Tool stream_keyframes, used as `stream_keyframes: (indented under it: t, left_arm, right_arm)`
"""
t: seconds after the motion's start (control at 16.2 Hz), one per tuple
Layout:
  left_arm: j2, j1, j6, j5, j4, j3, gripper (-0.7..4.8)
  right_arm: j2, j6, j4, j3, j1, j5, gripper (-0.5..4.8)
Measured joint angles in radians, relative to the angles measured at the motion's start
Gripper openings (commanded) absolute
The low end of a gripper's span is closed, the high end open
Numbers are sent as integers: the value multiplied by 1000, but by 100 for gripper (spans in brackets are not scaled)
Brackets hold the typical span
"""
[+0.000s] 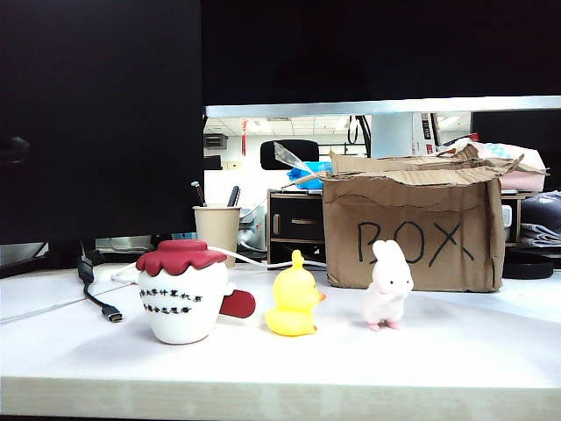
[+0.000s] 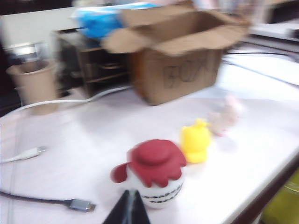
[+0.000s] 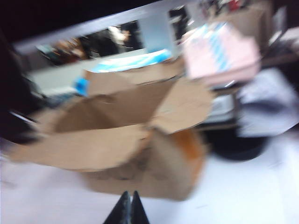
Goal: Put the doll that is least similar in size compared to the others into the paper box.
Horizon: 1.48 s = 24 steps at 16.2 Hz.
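brown torn cardboard marks the paper box [image 1: 412, 228] in the exterior view, standing at the back right of the white surface [image 1: 280, 368] with "box" in black marker on its front. the doll [image 1: 182, 291], a white jar-shaped plush with a wavy dark-red lid, black chinese characters and a red side tag, sits upright at the front left, well apart from the box. a small yellow duck [image 1: 294, 307] stands just beside it toward the right, and a small white-pink rabbit [image 1: 387, 285] stands in front of the box. a beige paper cup [image 1: 216, 230] holding pens sits behind the doll, and a black usb cable [image 1: 98, 303] lies at the left. neither end effector shows in this view.

in the left wrist view, blurred, the left end effector [image 2: 128, 207] hangs above the surface close to the doll [image 2: 155, 173], its dark fingertips pressed together and holding nothing. the duck [image 2: 196, 142], rabbit [image 2: 224, 116], cup [image 2: 32, 85] and open-flapped box [image 2: 177, 60] lie beyond.

in the right wrist view, also blurred, the right end effector [image 3: 128, 209] is clenched and empty, facing the box [image 3: 135, 140] with its flaps spread open.
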Motion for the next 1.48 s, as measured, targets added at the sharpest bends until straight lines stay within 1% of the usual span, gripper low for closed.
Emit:
stream_keyframes:
  t: [0.06, 0.25, 0.31, 0.37, 0.43, 0.49, 0.56, 0.74, 0.8, 0.93, 0.99, 1.05, 1.11, 1.17, 1.3, 1.36, 1.42, 1.48]
  left_arm:
    - [6, 3, 0, 6, 1, 1, -5]
    - [62, 8, 0, 7, 0, 1, -5]
    - [75, 8, 0, 6, 0, 1, -5]
    - [97, 8, 0, 7, 1, 1, -5]
    - [116, 8, 0, 7, 0, 1, -5]
    - [131, 8, 0, 6, 0, 1, -5]
    - [141, 8, 0, 7, 0, 1, -5]
    - [143, 8, 0, 7, -2, 1, -5]
    - [143, 8, 0, 7, -2, 1, -5]
    - [143, 8, 0, 7, -2, 1, -5]
    - [143, 8, 0, 7, -2, 1, -5]
    - [143, 8, 0, 7, -2, 1, -5]
    - [143, 8, 0, 6, -2, 1, -5]
    - [143, 8, 0, 6, -3, 1, -5]
    - [143, 7, 0, 6, -3, 1, -5]
    - [143, 7, 0, 7, -3, 1, -5]
    - [143, 7, 0, 7, -3, 1, -5]
    - [143, 8, 0, 7, -3, 1, -5]
  right_arm:
    - [0, 68, 0, 0, 0, -12, 0]
    - [0, 211, 6, 0, 0, -52, 0]
    - [0, 229, 20, 0, 0, -88, -1]
    - [0, 248, 57, 0, 0, -158, -1]
    - [0, 269, 84, 2, 0, -204, -1]
    - [0, 291, 74, 30, 0, -261, -1]
    - [0, 293, 68, 74, 0, -285, -1]
    - [28, 277, 79, 220, 0, -293, -1]
    - [82, 275, 76, 278, 1, -295, -1]
    - [196, 272, 79, 382, 1, -360, -1]
    - [339, 257, 84, 489, 3, -462, -1]
    - [435, 235, 83, 558, 6, -542, -2]
    - [550, 210, 40, 637, 26, -627, -2]
    - [695, 157, -32, 735, 76, -679, -2]
    - [957, 9, -191, 856, 240, -682, -2]
    - [1055, -29, -213, 903, 299, -672, -2]
    - [1220, -100, -280, 981, 421, -627, -1]
    - [1340, -174, -390, 1050, 530, -535, 7]
